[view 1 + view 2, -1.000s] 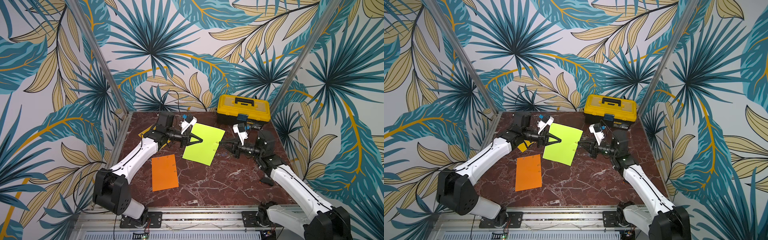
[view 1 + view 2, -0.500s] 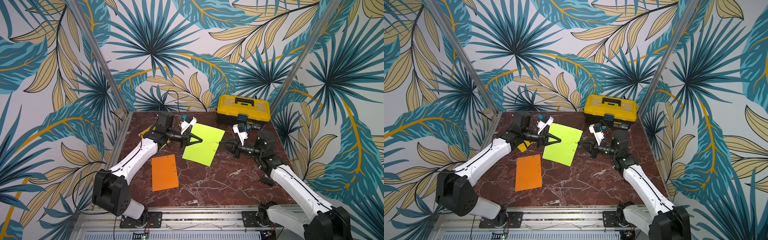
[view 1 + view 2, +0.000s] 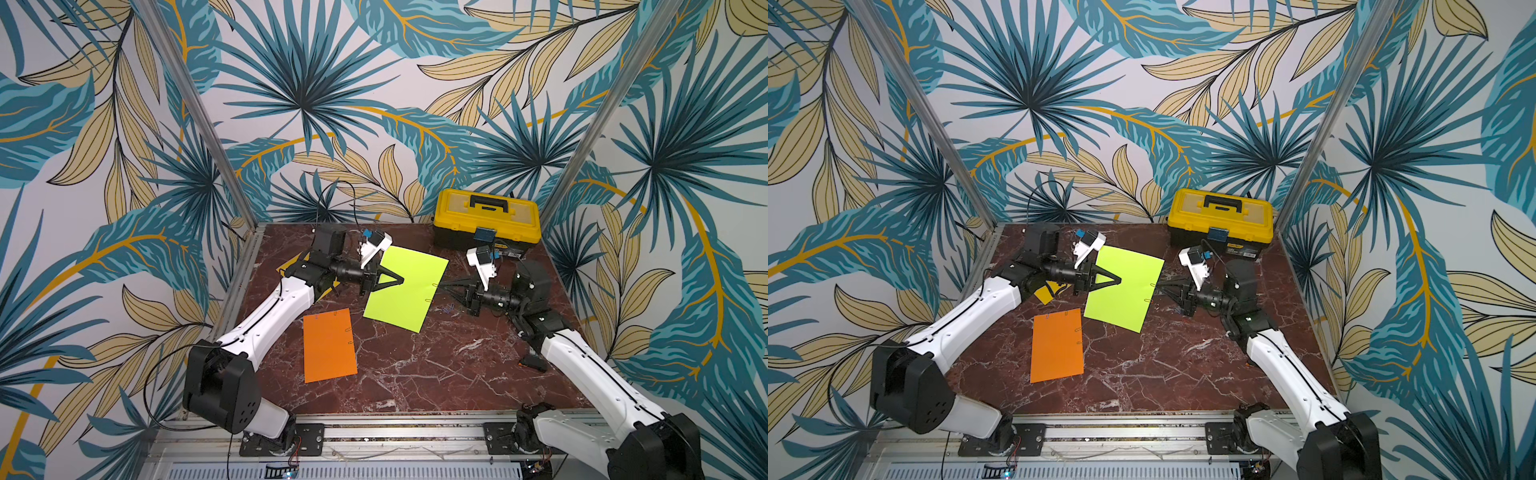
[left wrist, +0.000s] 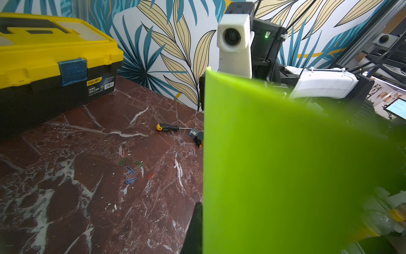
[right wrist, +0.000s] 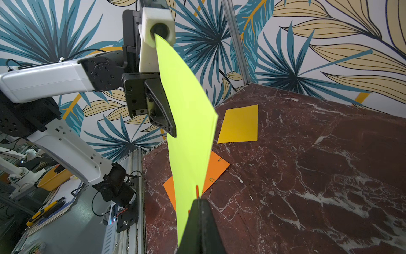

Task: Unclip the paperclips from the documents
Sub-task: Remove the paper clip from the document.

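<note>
Standing here, I see the left tool pinching one edge of the lime green sheet, holding it up off the desk between the two arms. The right tool is pressed together on a red paperclip at the sheet's opposite edge. The orange sheet lies flat nearby, clips along its edges. The golden yellow sheet lies farther back. Loose paperclips are scattered near the right tool.
</note>
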{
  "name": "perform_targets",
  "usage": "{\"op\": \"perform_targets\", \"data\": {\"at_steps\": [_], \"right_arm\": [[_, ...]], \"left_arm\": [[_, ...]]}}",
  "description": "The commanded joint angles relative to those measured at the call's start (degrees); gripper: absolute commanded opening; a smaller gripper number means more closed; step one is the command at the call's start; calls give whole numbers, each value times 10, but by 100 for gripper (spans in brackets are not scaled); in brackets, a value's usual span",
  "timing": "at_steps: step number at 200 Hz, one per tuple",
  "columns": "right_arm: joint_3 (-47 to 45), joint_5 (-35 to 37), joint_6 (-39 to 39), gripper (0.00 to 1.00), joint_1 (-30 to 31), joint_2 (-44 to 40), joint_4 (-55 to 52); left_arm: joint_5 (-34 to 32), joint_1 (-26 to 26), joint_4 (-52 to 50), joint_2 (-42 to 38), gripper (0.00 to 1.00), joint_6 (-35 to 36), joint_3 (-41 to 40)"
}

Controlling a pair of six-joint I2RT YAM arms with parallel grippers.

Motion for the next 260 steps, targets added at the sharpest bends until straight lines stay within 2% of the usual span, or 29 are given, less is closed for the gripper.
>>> {"op": "perform_targets", "data": {"at_steps": [1,159,209,260], "right_arm": [[-9,2,-2,0,-5,-8,-9],[-9,31,-13,0,-11,-7,-37],[-12,73,-2,0,-13,14,-51],[-27,144,41,0,-14,63,-52]], "left_arm": [[-5,7,8,-19,0,7,-7],[-16,17,8,-25,0,4,-8],[-21,18,8,-25,0,1,-8],[-22,18,8,-22,0,-3,-7]]}}
